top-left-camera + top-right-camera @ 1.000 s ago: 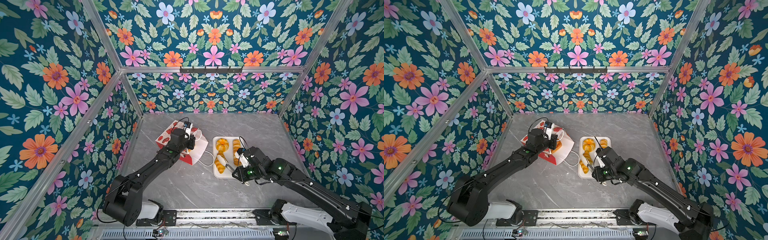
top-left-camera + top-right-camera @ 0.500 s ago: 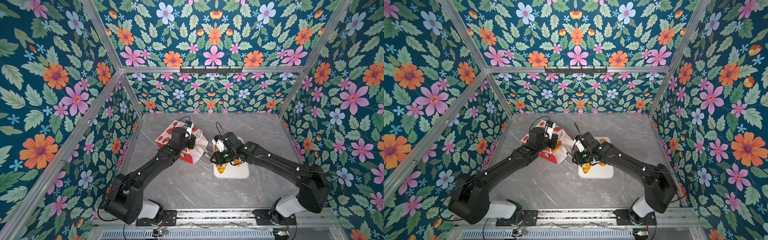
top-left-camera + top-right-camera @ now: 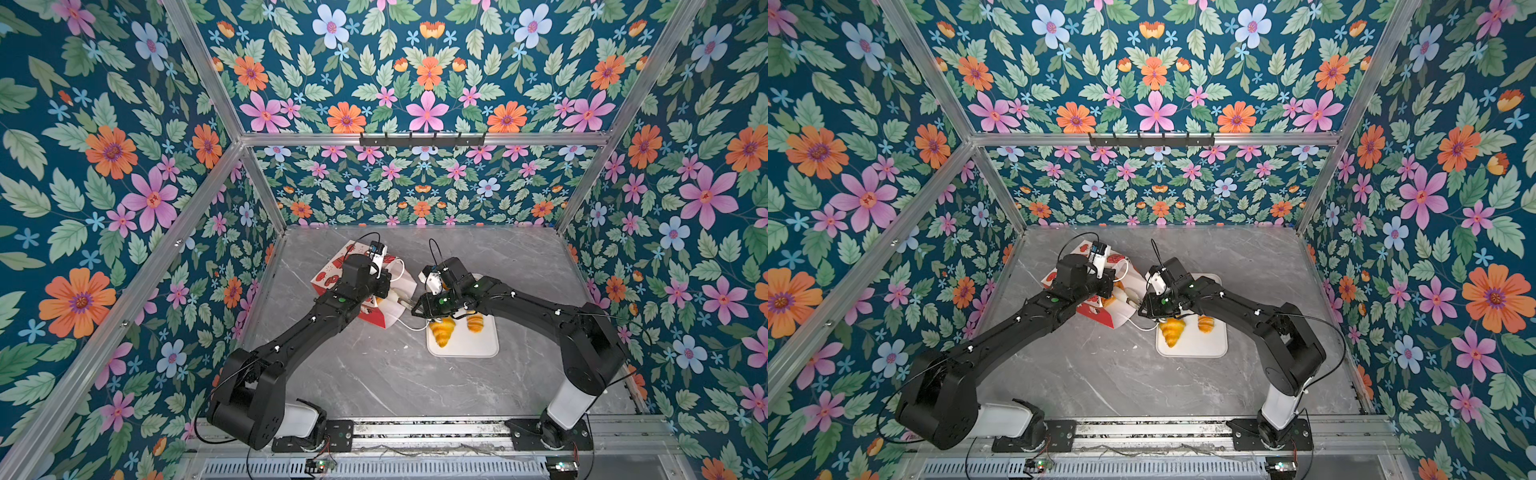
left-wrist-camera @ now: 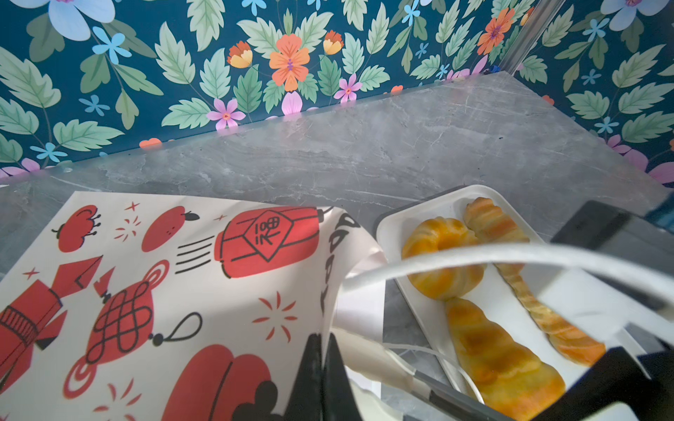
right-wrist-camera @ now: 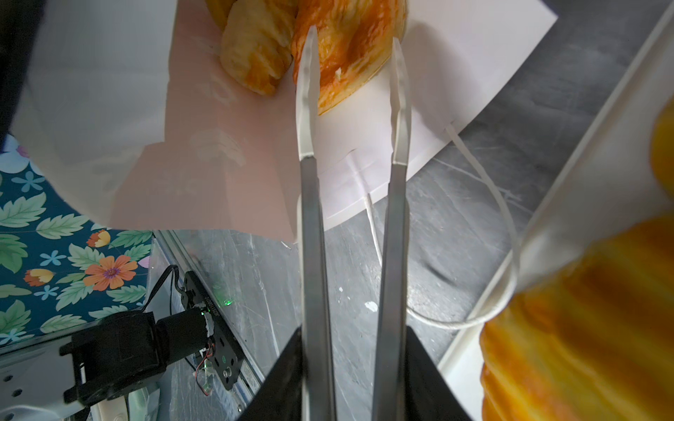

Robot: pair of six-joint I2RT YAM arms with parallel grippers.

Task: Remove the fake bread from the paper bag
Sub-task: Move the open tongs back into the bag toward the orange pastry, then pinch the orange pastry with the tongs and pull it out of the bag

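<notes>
The paper bag [image 3: 330, 277] lies on its side, white with red prints, its mouth turned toward the tray. My left gripper [image 4: 322, 340] is shut on the upper edge of the bag's mouth [image 4: 164, 277] and holds it up. Both top views show my right gripper [image 3: 402, 300] [image 3: 1130, 297] reaching into the mouth. In the right wrist view it [image 5: 353, 36] stands open, its long fingers either side of a flaky orange piece of fake bread [image 5: 346, 54] inside the bag [image 5: 437, 91]. Beside that piece lies a paler one [image 5: 255, 54].
A white tray [image 3: 465, 347] [image 4: 412, 215] right of the bag holds a round bun [image 4: 441, 255], a twisted loaf [image 4: 499, 361] and other pastries [image 3: 441, 330]. The bag's white cord handles [image 4: 474, 255] trail between bag and tray. Flowered walls enclose the grey table.
My right arm has swung left from the tray to the bag's mouth, and its fingers have spread apart. The left gripper has kept its hold on the bag's edge.
</notes>
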